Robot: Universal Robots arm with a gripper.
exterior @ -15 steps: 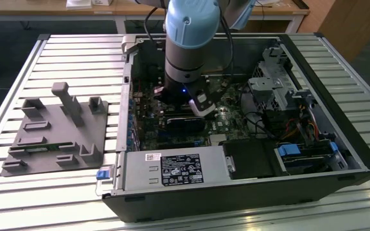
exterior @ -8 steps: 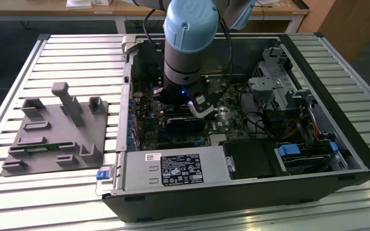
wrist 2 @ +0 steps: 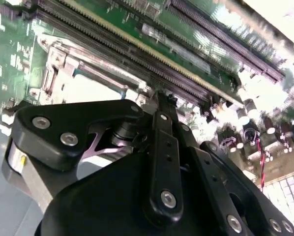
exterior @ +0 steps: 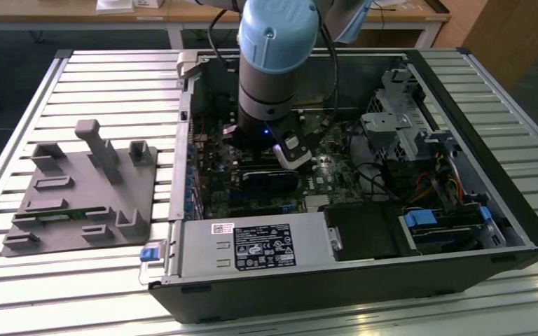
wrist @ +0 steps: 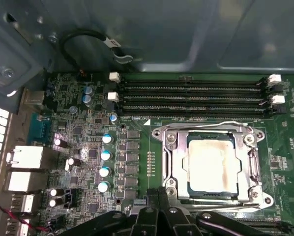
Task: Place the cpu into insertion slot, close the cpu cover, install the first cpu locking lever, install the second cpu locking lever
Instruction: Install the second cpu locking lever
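The cpu (wrist: 211, 164), a square chip with a pale smeared top, lies in the insertion slot (wrist: 259, 135) on the green motherboard. The silvery cpu cover (wrist: 174, 162) lies flat around it, and the chip shows through its central cut-out. A thin wire locking lever (wrist: 206, 124) runs along the socket edge beside the memory slots. My gripper (wrist: 157, 194) hangs just above the board at the socket's opposite edge, its black fingers shut together with nothing visible between them. In the second wrist view my gripper (wrist 2: 161, 98) tips sit right beside the cpu (wrist 2: 93, 91). In the exterior view my gripper (exterior: 288, 150) reaches down into the case.
The open computer case (exterior: 493, 210) lies on a slatted metal table (exterior: 110, 84). Long black memory slots (wrist: 191, 98) run beside the socket, with capacitors (wrist: 105, 157) on another side. A power supply (exterior: 250, 248) and drive cage (exterior: 391, 133) crowd the case. A grey fixture (exterior: 82, 189) stands at the exterior view's left.
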